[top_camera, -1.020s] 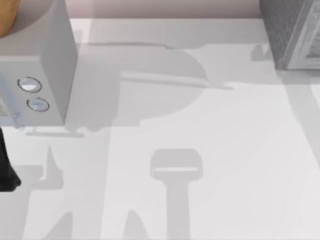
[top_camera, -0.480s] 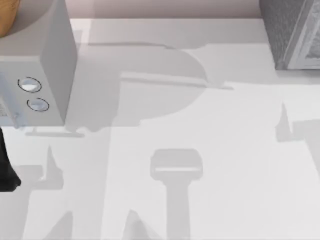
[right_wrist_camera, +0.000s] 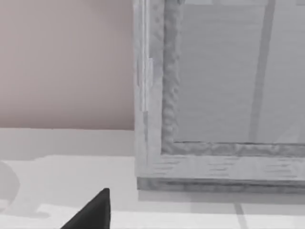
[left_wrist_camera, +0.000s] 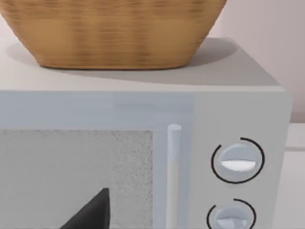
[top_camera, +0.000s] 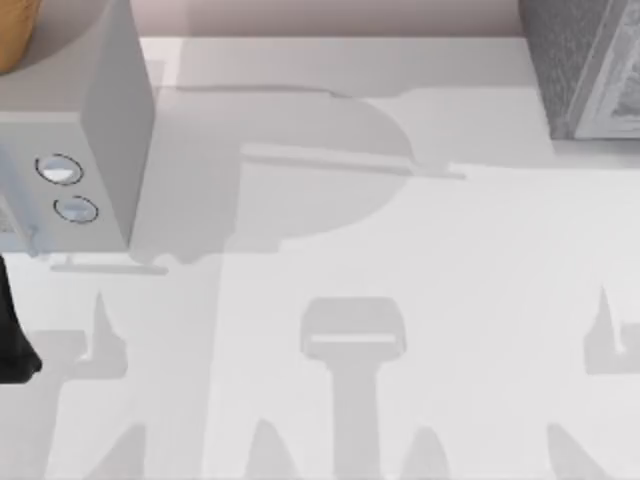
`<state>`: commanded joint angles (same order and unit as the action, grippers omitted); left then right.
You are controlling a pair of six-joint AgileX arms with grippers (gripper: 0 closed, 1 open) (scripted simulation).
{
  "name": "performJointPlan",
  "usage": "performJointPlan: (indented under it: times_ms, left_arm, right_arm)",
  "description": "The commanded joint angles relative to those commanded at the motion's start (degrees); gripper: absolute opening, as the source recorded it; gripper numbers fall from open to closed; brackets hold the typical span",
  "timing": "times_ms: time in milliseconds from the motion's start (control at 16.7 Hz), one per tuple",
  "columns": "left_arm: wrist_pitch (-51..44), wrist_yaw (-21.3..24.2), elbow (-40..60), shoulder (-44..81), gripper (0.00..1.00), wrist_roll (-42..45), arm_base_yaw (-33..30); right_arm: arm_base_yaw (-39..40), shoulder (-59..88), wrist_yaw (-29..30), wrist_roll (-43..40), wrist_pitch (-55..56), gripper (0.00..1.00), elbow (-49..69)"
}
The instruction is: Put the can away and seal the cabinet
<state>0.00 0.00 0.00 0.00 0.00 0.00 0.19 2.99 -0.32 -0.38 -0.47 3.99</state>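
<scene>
I'm seeing one dark fingertip (left_wrist_camera: 90, 212) of my left claw facing a microwave (top_camera: 70, 150) at the surface's (top_camera: 400, 300) far left corner; my right claw's fingertip (right_wrist_camera: 93, 212) is facing the cabinet (right_wrist_camera: 214, 95) at the far right corner. Neither claw's opening can be told.

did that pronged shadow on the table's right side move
Yes. The shadow has slid toward the top view's bottom edge and rightward, away from the cabinet.
</scene>
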Motion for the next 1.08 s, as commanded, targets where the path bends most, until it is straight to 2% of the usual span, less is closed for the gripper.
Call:
performJointPlan:
  times_ms: [180, 600, 840, 1080]
  left_arm:
    - [0.0, 0.0, 0.0, 0.0, 1.0, 0.0, 0.0]
    - [0.0, 0.0, 0.0, 0.0, 1.0, 0.0, 0.0]
    - [0.0, 0.0, 0.0, 0.0, 1.0, 0.0, 0.0]
    - [0.0, 0.0, 0.0, 0.0, 1.0, 0.0, 0.0]
  right_arm:
    - [-0.18, -2.93, 0.32, 0.37, 0.46, 1.0, -3.92]
    - [-0.58, -2.07, -0.33, 0.34, 1.08, 1.0, -3.67]
    - [-7.27, 6.45, -7.11, 0.33, 9.22, 1.0, -0.76]
    - [-19.02, 23.5, -18.55, 0.44, 23.2, 1.0, 3.5]
